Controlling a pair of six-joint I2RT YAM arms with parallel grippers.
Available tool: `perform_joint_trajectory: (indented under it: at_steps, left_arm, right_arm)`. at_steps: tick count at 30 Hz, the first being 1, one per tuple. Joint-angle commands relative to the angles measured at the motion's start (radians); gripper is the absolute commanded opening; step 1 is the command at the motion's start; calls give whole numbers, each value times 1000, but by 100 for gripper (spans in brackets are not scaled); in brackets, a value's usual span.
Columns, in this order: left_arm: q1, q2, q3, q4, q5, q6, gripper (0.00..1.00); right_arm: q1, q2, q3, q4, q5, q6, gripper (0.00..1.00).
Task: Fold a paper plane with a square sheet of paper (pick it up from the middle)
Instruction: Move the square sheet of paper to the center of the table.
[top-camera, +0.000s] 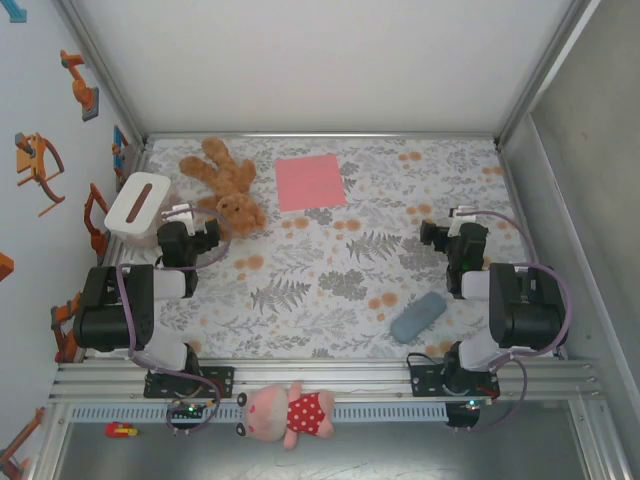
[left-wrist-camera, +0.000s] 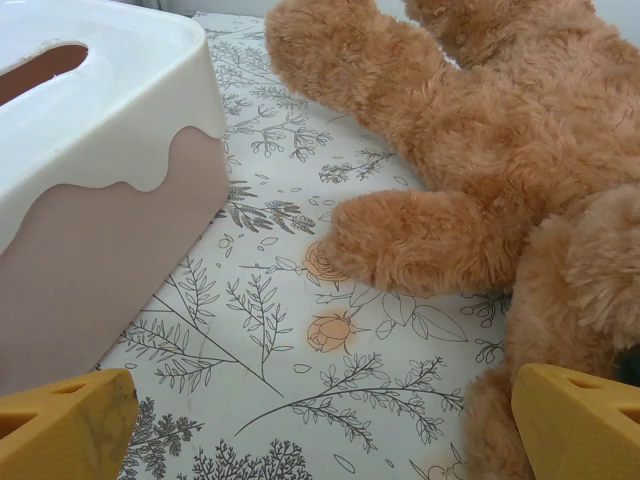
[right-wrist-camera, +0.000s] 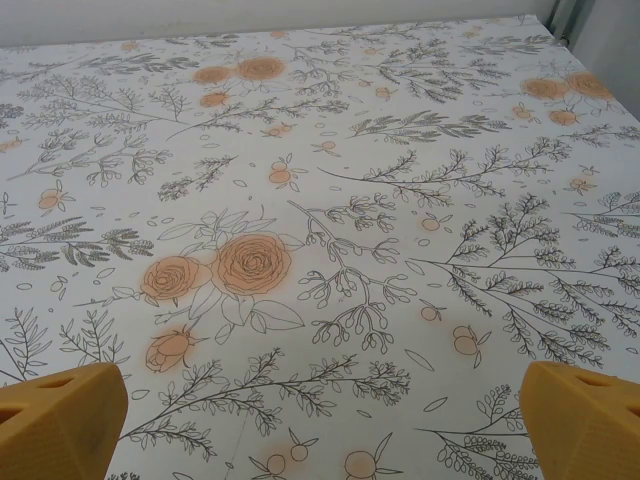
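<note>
Between left gripper (top-camera: 190, 214) fingers: bare floral table (top-camera: 330, 290), jaws spread wide, nothing held.
Left wrist view: teddy bear (left-wrist-camera: 480, 150) close at right, tissue box (left-wrist-camera: 90, 160) at left.
Right gripper (top-camera: 462, 215): spread wide, empty.
Top view: square sheet of paper (top-camera: 310, 182) flat, ahead of the 2 grippers, well apart.

Brown teddy bear (top-camera: 225, 190) beside white tissue box (top-camera: 138, 203), grey-blue pouch (top-camera: 418, 316)
</note>
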Motion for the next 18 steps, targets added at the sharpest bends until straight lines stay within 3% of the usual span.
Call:
perform_joint_trajectory:
  at_steps: [1, 18]
  left_arm:
    - [-3, 4, 15, -1, 8, 21, 96]
    - [2, 4, 17, -4, 15, 18, 96]
  right_arm:
    - [-7, 3, 22, 2, 10, 3, 99]
    - [-6, 4, 24, 2, 9, 4, 99]
